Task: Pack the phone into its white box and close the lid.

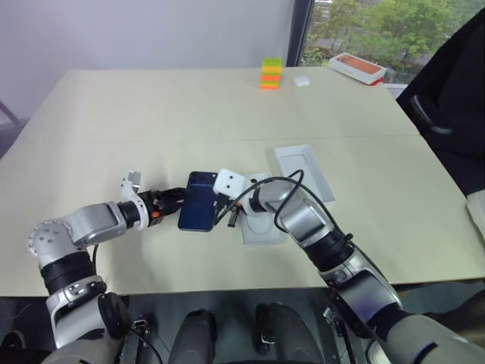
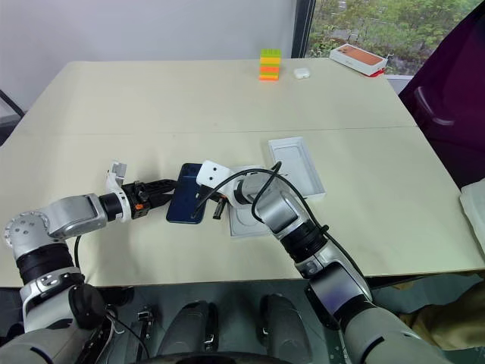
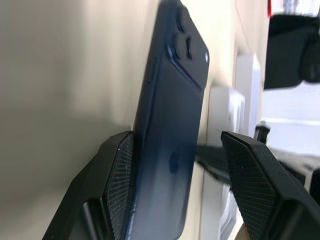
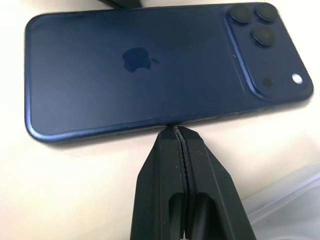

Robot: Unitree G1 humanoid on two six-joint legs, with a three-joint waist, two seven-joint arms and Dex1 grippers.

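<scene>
Table [image 1: 151, 121] surface beige. Far beyond both pincers stand a stack of coloured blocks [image 1: 270, 73], a small white case [image 1: 302, 80] and an orange-topped box [image 1: 358, 67]. A dark chair [image 1: 447, 91] sits off the table's far right edge.

White box [image 1: 261, 227] lies just beyond the right pincer's wrist, partly hidden by that arm and its cable; the lid [image 1: 303, 171] rests inside-up farther out, beside the box. Which of the two is tray and which cover cannot be told for sure.

Phone [image 1: 199, 201]: dark navy, glossy, back up, camera cluster at its far corner, logo visible. It lies between the two pincers.

Left pincer [image 1: 180, 199]: fingers apart, one finger [image 3: 117, 175] against the phone's long edge, the other finger raised in the air on the same side; no firm grip visible.

Right pincer [image 4: 176, 131]: fingers pressed together, tip touching the phone's opposite long edge, holding nothing.
</scene>
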